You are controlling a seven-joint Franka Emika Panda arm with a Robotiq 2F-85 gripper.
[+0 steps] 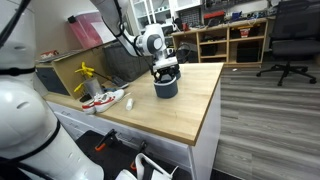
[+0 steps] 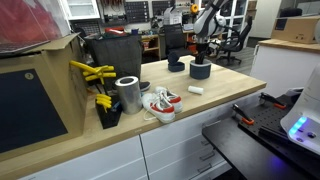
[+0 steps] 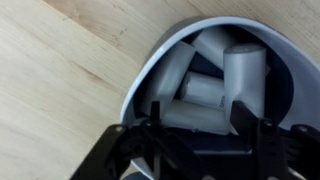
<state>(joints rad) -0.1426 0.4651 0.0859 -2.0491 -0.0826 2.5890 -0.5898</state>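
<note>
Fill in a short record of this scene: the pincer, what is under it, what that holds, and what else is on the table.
pincer: open, low over the bowl
bowl: dark, upright on the table
contents: white cylinders, heaped; one lies between the jaws, contact unclear
elsewhere on table: shoe, can, loose cylinder

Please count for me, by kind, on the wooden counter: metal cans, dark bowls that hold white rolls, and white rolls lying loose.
Metal can: 1
Bowl with rolls: 1
Loose roll: 1
Total: 3
</note>
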